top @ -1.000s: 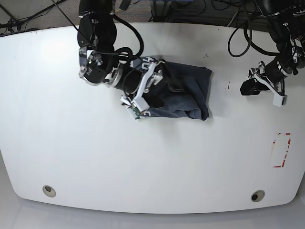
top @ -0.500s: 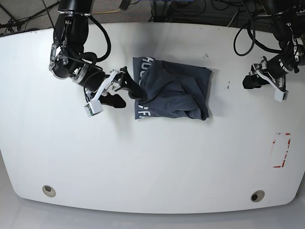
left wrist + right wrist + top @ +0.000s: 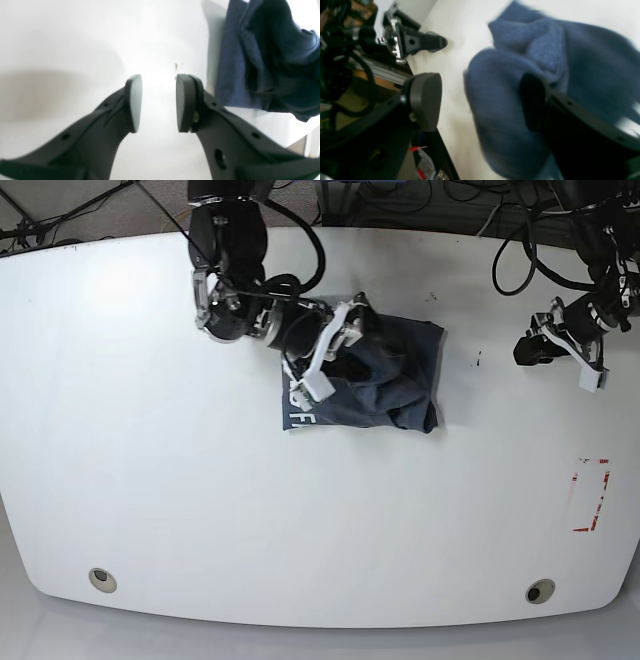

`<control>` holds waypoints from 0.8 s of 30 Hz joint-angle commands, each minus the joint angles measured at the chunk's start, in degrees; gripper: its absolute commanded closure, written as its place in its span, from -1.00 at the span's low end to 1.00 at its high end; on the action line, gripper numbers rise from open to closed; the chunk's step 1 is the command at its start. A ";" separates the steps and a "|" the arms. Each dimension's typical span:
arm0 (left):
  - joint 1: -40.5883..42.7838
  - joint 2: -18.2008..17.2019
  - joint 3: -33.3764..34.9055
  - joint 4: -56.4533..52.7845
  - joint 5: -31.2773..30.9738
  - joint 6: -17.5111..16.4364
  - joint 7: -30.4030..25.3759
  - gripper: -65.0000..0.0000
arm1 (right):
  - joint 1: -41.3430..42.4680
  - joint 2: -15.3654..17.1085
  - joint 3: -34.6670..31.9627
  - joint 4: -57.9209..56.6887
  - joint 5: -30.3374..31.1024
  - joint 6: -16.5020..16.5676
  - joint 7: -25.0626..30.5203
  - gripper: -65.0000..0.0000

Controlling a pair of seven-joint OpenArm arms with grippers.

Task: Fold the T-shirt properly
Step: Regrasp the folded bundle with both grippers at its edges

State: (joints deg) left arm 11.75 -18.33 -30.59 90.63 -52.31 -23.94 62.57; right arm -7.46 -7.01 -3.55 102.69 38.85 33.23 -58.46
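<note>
your right gripper (image 3: pixel 352 332) swung back over the T-shirt (image 3: pixel 400 370) | fingers apart, nothing held | left gripper (image 3: pixel 156 102) fingers apart | fold still messy

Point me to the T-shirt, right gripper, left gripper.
T-shirt (image 3: pixel 415 365): base view, bare fabric near its right edge.
Right gripper (image 3: pixel 480 100): right wrist view, midway between open fingertips, over the shirt.
Left gripper (image 3: pixel 156 103): left wrist view, gap between fingertips, above the table.

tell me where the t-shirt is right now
In the base view the T-shirt lies bunched on the white table, just right of centre toward the far edge, under the open right hand.
</note>
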 commanded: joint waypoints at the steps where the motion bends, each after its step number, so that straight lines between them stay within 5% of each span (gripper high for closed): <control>1: -0.19 -0.97 -0.49 3.13 -1.27 -0.19 -0.90 0.35 | 2.23 -1.99 -3.70 -1.64 -3.11 0.57 3.29 -0.40; 8: 0.34 -0.97 -0.14 8.40 -1.09 -0.19 -0.90 0.35 | 9.09 -1.99 -15.83 -11.13 -3.11 0.48 11.47 0.13; 12: 0.34 -0.97 -0.05 11.13 -1.09 -0.19 -0.90 0.35 | 9.35 -1.65 -15.04 -7.62 -0.65 0.48 11.38 0.09; 18: -0.01 -1.32 2.24 12.89 -1.09 -0.19 -0.90 0.35 | 6.19 4.59 -8.27 3.90 4.27 0.48 11.38 0.08; 24: -0.01 -2.90 6.11 12.97 -1.09 -0.19 -0.90 0.35 | 5.13 8.54 -5.90 1.79 4.62 0.48 11.38 0.08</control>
State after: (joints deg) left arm 12.23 -20.10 -25.58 102.45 -52.25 -23.97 62.78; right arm -2.59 1.32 -9.37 104.60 42.26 33.06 -48.18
